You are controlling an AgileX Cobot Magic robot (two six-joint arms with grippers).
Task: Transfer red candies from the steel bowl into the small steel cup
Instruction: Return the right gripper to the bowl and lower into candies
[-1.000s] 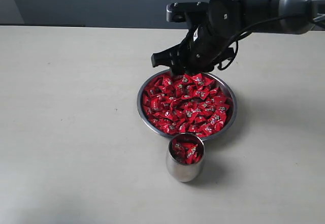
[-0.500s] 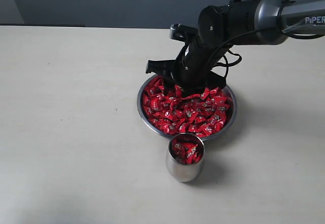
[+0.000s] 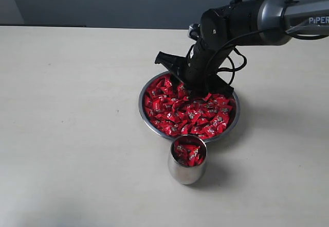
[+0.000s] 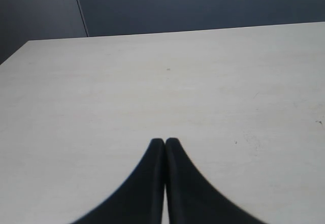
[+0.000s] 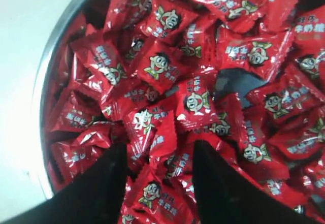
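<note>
Red candies are seen filling the small steel cup nearly to its mouth (little room is judged left), while the right gripper is coming down, jaws apart, over the heaped steel bowl just beside it, and the left gripper is clenched.

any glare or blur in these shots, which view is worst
Right wrist view is worst: table beside the steel bowl blown out white, red candies glinting, right hand a black silhouette. Left wrist view: left hand featureless black. Exterior view: even light, soft shadow right of the small steel cup.
</note>
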